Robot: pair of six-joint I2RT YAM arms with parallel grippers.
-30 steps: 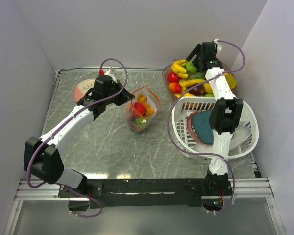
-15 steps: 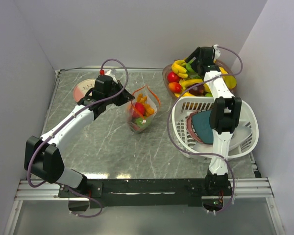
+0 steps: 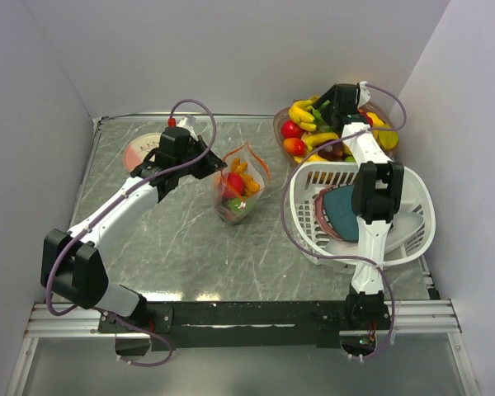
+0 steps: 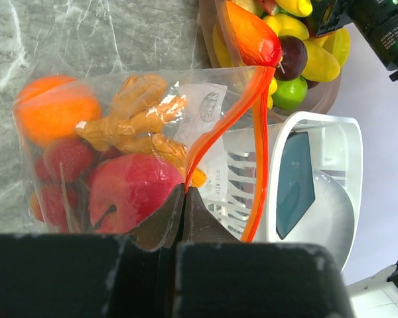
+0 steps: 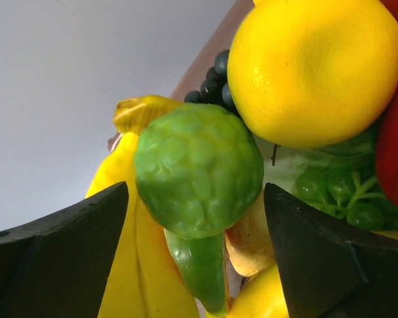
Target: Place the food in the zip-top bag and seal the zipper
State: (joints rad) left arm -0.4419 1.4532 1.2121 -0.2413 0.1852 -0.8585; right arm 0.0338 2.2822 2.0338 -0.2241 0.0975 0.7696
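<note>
Marbled tabletop [image 3: 173, 247] at frame centre carries the zip-top bag [image 3: 238, 191], partly filled with food [image 4: 129, 189]. Left jaws are clenched on its zipper [image 4: 261, 132], apparently to hold the mouth open for loading. Right jaws, released and spread wide, straddle a green fruit [image 5: 198, 169] at upper right, positioned to grasp it.

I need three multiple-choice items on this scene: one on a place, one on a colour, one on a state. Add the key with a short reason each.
1. Where is the teal plate?
A. on the bare table
B. in the white basket
C. under the bananas

2. Which colour has the fruit between the right tool's fingers?
A. purple
B. red
C. green

3. What is the left tool doing?
A. hanging open
B. gripping a banana
C. shut on the bag's zipper

Key: 1 B, the basket's wall surrounds it; 2 C, the bumpy fruit is green; 3 C, it pinches the orange-red strip.
</note>
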